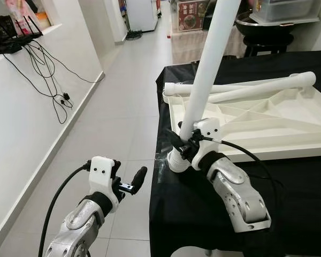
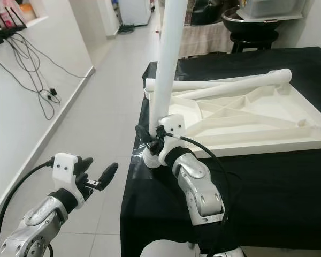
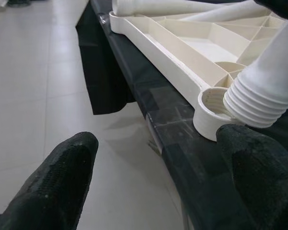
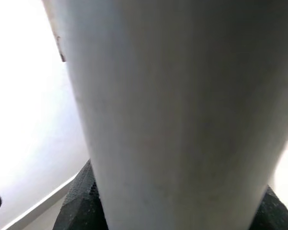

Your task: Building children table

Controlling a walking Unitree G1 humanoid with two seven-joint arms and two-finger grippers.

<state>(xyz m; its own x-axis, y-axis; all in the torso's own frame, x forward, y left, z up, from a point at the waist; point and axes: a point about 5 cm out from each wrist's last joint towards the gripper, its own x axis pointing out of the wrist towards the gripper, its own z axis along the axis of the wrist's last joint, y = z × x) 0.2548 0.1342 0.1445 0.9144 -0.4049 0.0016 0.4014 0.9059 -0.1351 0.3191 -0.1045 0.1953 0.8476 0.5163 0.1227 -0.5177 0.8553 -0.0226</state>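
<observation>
An upturned white tabletop [image 1: 278,149] with a ribbed underside lies on a black-covered table [image 1: 203,214]. My right gripper [image 1: 184,143] is shut on a long white table leg [image 1: 208,69], holding it nearly upright and leaning slightly. The leg's threaded end [image 3: 259,103] rests tilted at the mouth of the round corner socket [image 3: 210,112], by the table's near left corner. Black fingertips [image 4: 79,201] flank the leg in the right wrist view. Two more legs [image 1: 257,88] lie across the tabletop's far side. My left gripper [image 1: 129,179] is open over the floor, left of the table.
Pale floor tiles [image 1: 117,107] stretch along the table's left side. A white wall ledge with hanging black cables [image 1: 48,80] runs further left. A dark stool and storage boxes [image 1: 267,32] stand beyond the table's far end.
</observation>
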